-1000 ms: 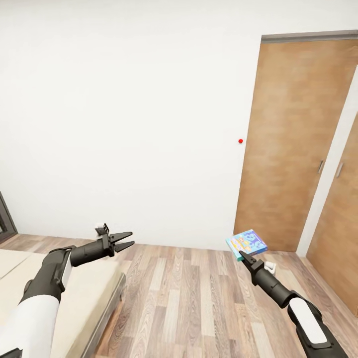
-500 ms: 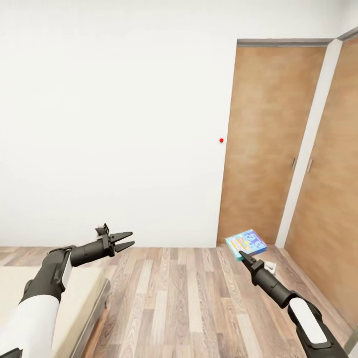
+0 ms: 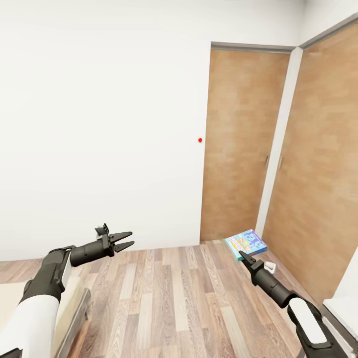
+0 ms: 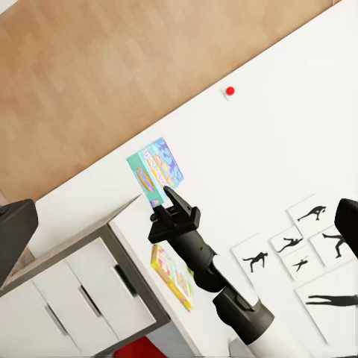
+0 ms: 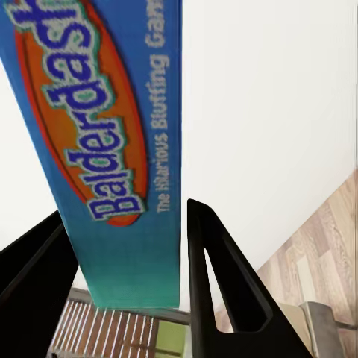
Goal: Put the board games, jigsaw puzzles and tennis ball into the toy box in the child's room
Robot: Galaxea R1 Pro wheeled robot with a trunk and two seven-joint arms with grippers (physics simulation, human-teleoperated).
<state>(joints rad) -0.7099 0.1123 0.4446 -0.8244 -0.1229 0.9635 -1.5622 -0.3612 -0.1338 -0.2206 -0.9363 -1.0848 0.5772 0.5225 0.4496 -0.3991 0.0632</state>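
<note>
the whole head view has swung to the right, so the scene slides toward the left of the frame. the wooden door (image 3: 236, 144) and the red dot (image 3: 200, 140) on the wall sit further left than a second ago. the second wooden panel (image 3: 318, 164) now fills much more of the right side. the bed (image 3: 69, 308) has shrunk to a sliver at the lower left. a pale surface edge (image 3: 343, 303) has entered at the lower right.

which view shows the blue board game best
The right wrist view: the blue board game sits close up, its Balderdash title readable between the right gripper's fingers. Head and left wrist views show it small, whole, held aloft.
</note>
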